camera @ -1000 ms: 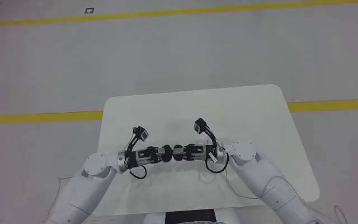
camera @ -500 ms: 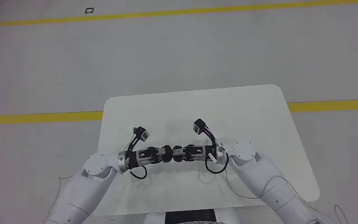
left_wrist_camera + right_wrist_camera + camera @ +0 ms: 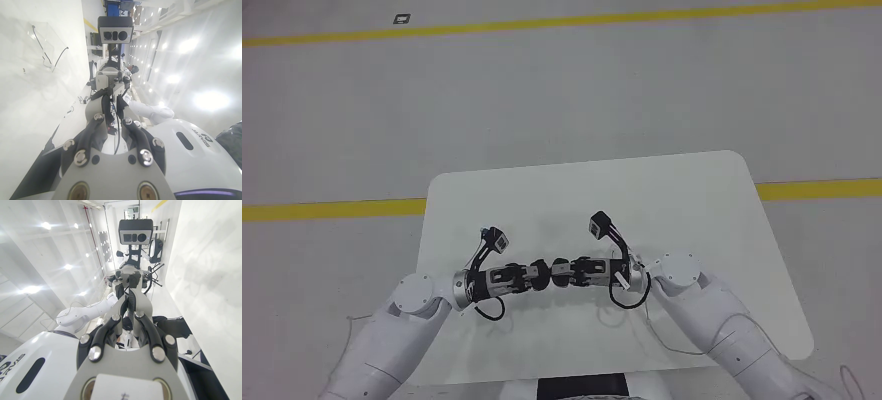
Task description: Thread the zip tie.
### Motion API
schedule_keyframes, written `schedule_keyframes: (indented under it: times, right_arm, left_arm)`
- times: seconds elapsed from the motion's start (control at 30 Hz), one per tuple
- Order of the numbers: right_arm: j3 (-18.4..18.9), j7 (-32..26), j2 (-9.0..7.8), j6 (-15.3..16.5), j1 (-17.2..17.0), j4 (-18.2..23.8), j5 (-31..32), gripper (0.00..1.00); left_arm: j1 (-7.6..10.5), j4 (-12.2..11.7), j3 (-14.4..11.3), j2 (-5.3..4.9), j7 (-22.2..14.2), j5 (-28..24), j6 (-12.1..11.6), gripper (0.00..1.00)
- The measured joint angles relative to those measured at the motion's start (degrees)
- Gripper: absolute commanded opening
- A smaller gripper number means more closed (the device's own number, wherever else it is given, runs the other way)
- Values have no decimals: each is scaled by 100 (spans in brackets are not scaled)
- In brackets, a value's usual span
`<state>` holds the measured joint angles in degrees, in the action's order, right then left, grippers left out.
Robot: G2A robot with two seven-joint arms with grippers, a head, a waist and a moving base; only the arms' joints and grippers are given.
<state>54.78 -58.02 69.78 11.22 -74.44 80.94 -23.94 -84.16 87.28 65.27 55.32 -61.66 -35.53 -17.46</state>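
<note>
White table (image 3: 692, 200) carries a clear box (image 3: 51, 37) holding black zip ties (image 3: 60, 56), while above the table's near edge the right gripper (image 3: 128, 295), fingers pressed together, meets the left gripper (image 3: 113, 103), grip unclear, tip to tip.

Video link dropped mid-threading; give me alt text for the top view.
Both arms meet tip to tip above the near half of the white table: the left tool and right tool face each other, close together. A grey floor with yellow lines lies beyond.

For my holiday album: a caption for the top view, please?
Left gripper and right gripper, tip to tip above a white table.
</note>
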Motion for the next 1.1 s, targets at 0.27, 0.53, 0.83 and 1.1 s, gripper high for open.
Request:
schedule_keyframes:
  times: [0.27, 0.53, 0.83, 1.1]
  right_arm:
    - [2, 39, -14, 8, -9, 0, -17, 0]
    - [0, 57, -27, 16, -16, 9, -31, 0]
    - [13, 82, -36, 55, -20, 3, -117, 0]
    - [39, 100, -47, 56, -34, 3, -211, 100]
  left_arm:
    - [11, 6, -21, -10, -2, -9, -4, 4]
    - [20, 10, -44, -20, 6, -13, -1, 3]
    - [44, -6, -83, -29, -18, -7, 21, 0]
    - [53, 14, -72, -47, -59, -19, 13, 0]
